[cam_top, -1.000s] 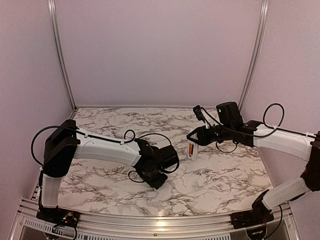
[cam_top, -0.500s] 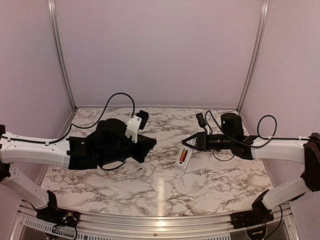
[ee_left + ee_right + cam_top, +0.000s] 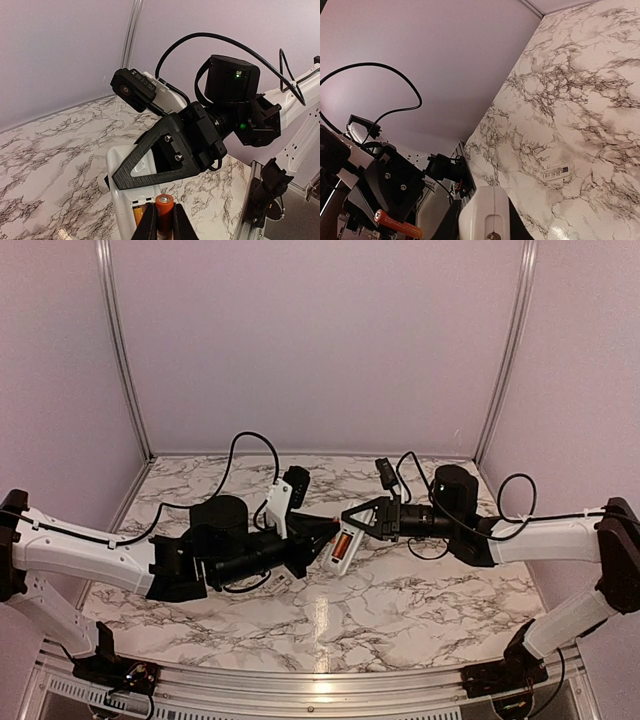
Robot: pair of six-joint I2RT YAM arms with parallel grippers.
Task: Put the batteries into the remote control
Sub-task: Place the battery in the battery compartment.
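My right gripper (image 3: 352,526) is shut on the white remote control (image 3: 338,546) and holds it above the table, battery bay showing. One orange battery (image 3: 340,544) lies in the bay; it also shows in the left wrist view (image 3: 138,215). My left gripper (image 3: 320,530) is shut on the second orange battery (image 3: 164,209), with its tip right at the open bay of the remote (image 3: 120,185). In the right wrist view the remote (image 3: 487,212) fills my right gripper (image 3: 482,226), and the held battery (image 3: 397,225) shows at lower left.
A small white flat cover piece (image 3: 556,172) lies on the marble table (image 3: 420,590) below the arms. Aluminium frame posts (image 3: 120,350) and pale walls close in the back and sides. Cables loop off both wrists.
My left arm has swung up and right with the battery until it meets the remote. My right arm has carried the remote left, toward the table's middle.
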